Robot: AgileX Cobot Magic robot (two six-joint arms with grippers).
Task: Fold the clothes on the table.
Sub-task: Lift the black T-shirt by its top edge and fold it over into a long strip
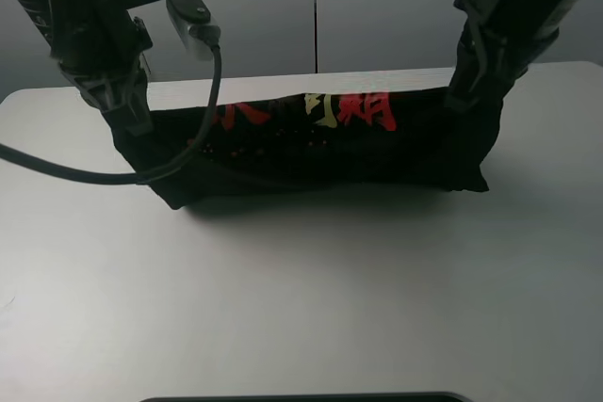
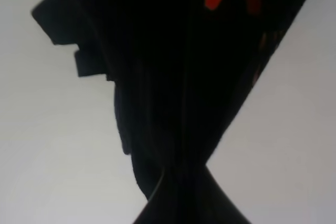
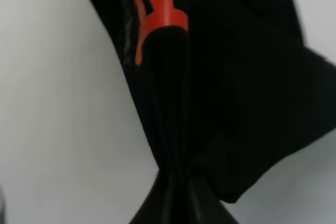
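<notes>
Left gripper (image 1: 127,112) and right gripper (image 1: 464,96) are each clamped on one end of the upper edge of a black cloth shirt (image 1: 320,143) printed with red and pale yellow characters. From both pinch points the shirt hangs downward, its long axis running side to side between the arms, so each arm is nearest its own end. Its lower edge rests on the pale grey tabletop (image 1: 301,280), in the far half. Both wrist views show cloth gathering into a tight bunch at the jaws (the fingers themselves are too dark to separate from the fabric). The print runs along the upper band, softly creased. A black cable (image 1: 85,174) from the left arm crosses in front of the shirt's left end.
</notes>
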